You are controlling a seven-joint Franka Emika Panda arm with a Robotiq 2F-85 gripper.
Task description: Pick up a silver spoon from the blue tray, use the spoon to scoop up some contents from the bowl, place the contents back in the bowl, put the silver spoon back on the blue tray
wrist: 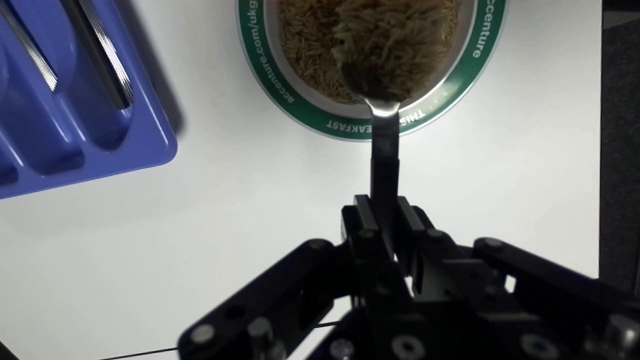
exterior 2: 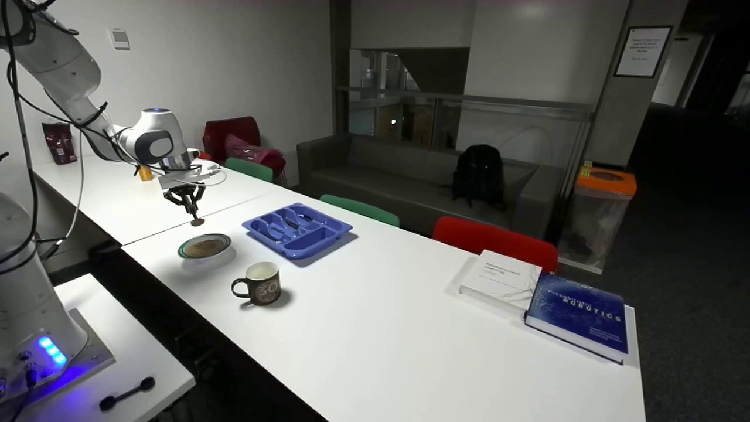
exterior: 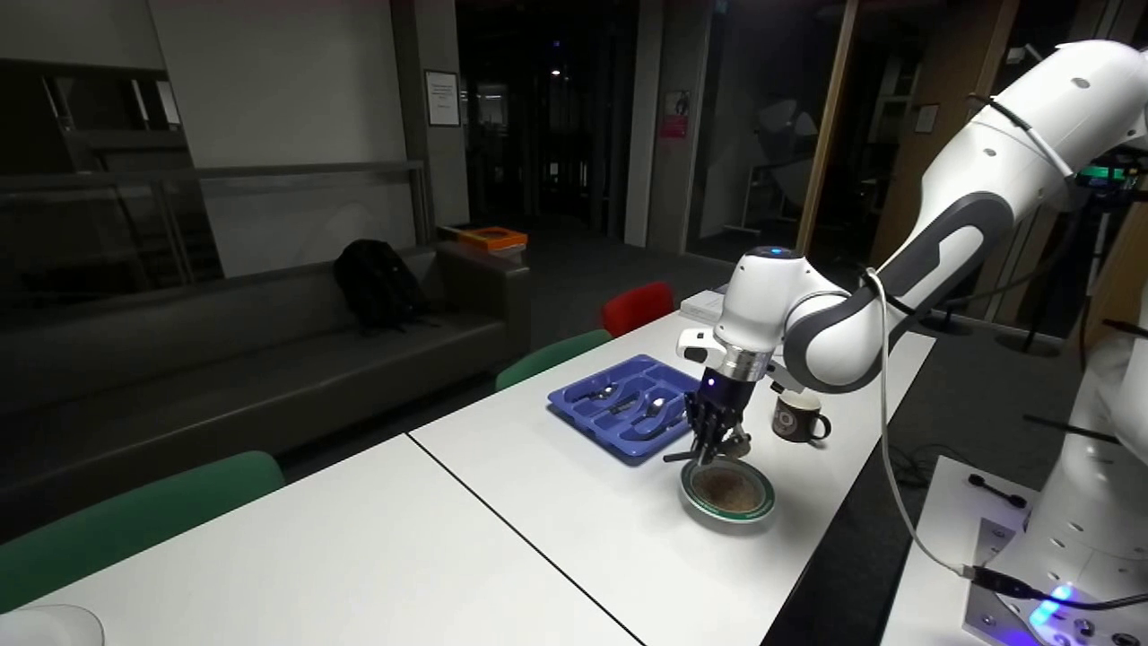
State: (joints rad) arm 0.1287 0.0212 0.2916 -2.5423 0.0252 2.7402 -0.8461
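Black fingers stand nearest in the wrist view, and they are clamped on the handle of the silver spoon. The spoon carries a good heap of the contents, tan slender grains, and it hangs above the bowl, apart from the green-banded rim. In my judgement the scooping is done, and to return the grains is what comes next. To do this well, one should keep the spoon level until its head is over the middle, lower it close to the grains below, and only then turn it slowly. A quick turn could throw grains over the rim, and the slim handle could twist between the fingers. Afterwards the spoon should go back to the blue tray, which lies beside the bowl with other cutlery in its compartments.

White and smooth, the worktop has a dark seam across it. A dark mug stands near the bowl, and two books lie farther along. Behind, the light is weak: green chairs and a red chair line the worktop, and beyond is a grey sofa with a black backpack.
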